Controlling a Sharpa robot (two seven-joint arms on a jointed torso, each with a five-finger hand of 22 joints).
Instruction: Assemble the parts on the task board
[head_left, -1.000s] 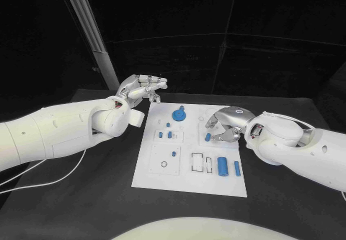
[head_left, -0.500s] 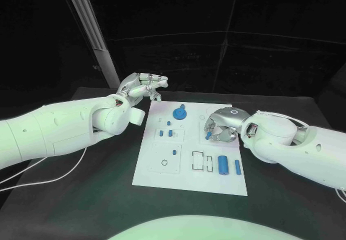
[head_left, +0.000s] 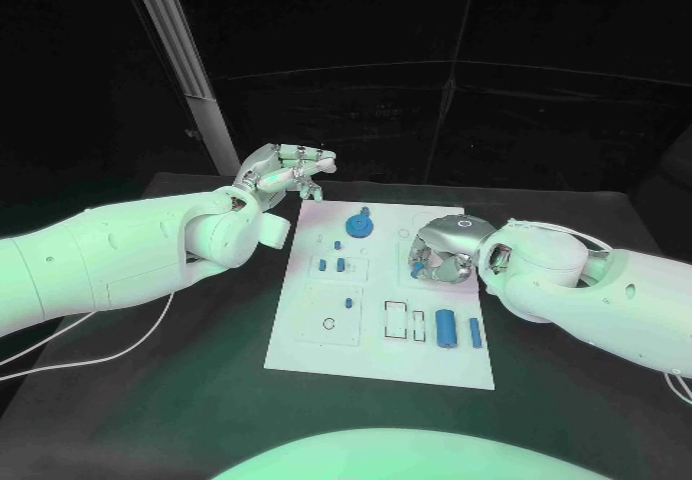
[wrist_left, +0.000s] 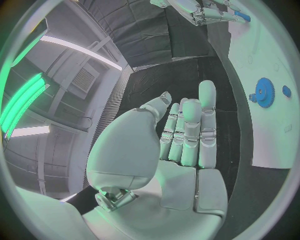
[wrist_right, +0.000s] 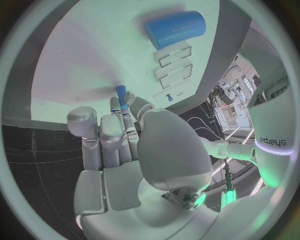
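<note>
progress – early by your pictures: gear (head_left: 358, 229) and small parts seated on board (head_left: 378, 365) | right hand (head_left: 441, 256) pinches a blue peg (wrist_right: 122, 96) over the board's right side | left hand (head_left: 284, 172) empty, fingers loosely apart, beyond the far-left corner – cylinders (head_left: 447, 326) still loose

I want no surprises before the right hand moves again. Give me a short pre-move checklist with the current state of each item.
1. Right hand holds a small blue peg: ok, pinched at its fingertips.
2. Peg lined up with its hole: cannot tell.
3. Left hand is off the task board: ok, raised beyond its far corner.
4. Left hand holds nothing: ok.
5. Blue gear sits away from the right hand: ok.
</note>
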